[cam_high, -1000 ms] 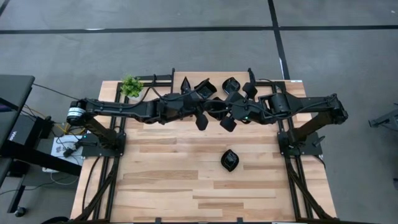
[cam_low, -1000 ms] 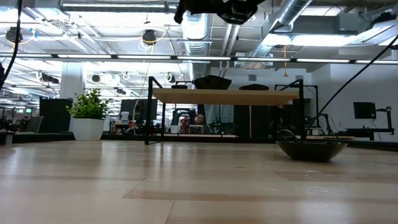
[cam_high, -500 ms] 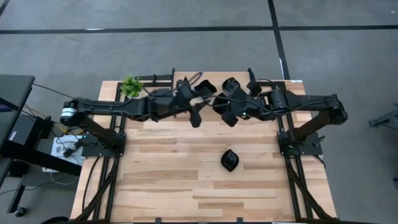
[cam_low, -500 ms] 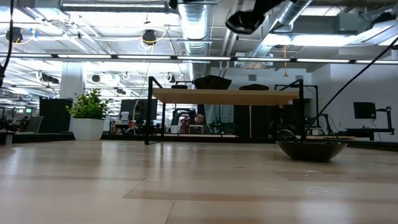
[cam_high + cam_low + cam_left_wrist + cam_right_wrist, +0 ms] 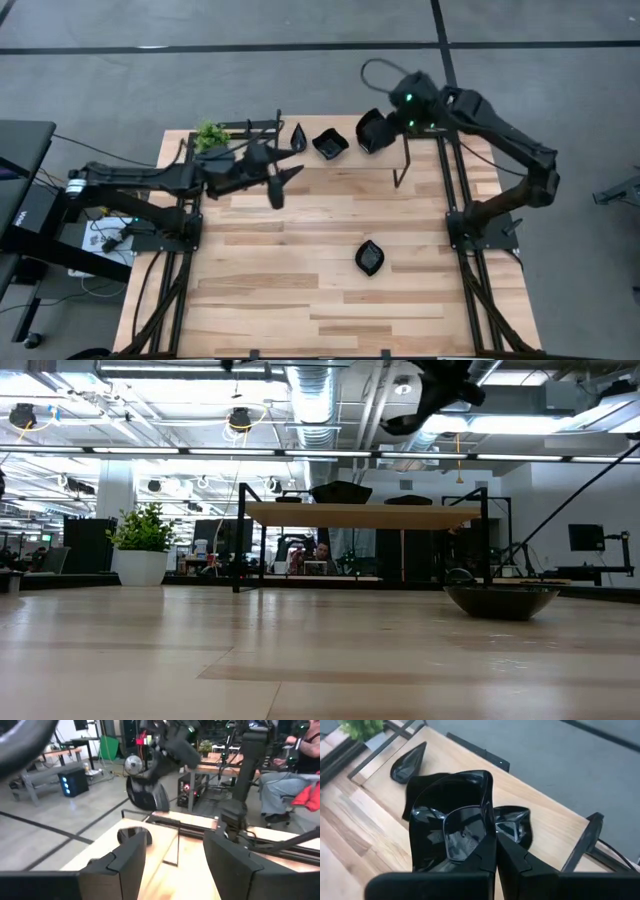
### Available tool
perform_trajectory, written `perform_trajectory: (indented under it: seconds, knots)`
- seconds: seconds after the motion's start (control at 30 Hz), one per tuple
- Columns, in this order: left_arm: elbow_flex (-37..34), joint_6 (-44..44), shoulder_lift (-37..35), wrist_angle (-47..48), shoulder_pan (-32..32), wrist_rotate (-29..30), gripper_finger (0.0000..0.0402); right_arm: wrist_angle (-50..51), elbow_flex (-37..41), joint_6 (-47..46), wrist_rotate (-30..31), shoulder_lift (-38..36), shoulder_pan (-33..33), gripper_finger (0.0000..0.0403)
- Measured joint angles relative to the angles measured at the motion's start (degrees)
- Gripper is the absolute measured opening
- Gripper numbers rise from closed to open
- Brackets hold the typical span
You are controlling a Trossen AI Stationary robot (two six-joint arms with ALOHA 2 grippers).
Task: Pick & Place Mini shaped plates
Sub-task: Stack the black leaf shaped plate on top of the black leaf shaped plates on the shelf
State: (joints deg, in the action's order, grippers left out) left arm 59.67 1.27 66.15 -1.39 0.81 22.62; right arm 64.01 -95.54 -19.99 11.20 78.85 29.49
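— Above the far right corner of the tabletop (image 5: 300, 300), what is listed?
— Right hand (image 5: 385, 128), raised high, fingers pinching one glossy black dish (image 5: 452, 822) by its rim; the dish hangs clear of the wood.
— And on the shelf (image 5: 340, 125) at the far edge?
— Item one: narrow teardrop dish (image 5: 298, 135). Item two: wavy-edged square dish (image 5: 330, 144), just beside the teardrop. A small green plant (image 5: 211, 137) stands near the shelf's left end.
— Anything lower down?
— One leaf-like dish (image 5: 369, 257), lying alone on the tabletop, right of centre and well apart from the shelf.
— Left hand (image 5: 283, 180)?
— Half open, holding nothing, hovering over the tabletop's far left part, just in front of the shelf.
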Motion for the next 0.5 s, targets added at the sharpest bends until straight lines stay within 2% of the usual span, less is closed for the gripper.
perform_trajectory:
  seconds: [0.33,0.5]
  knots:
    - [-14.2,-1.1,-15.7,-3.6,4.6,-0.1,0.0200,-0.1,-1.2,6.1,-16.5,0.4,11.1,0.0000]
    - [-19.8,-1.5,-21.4,-6.8,6.3,-0.3,0.0200,0.4,-0.6,5.5,-17.4,2.2,13.5,0.0000]
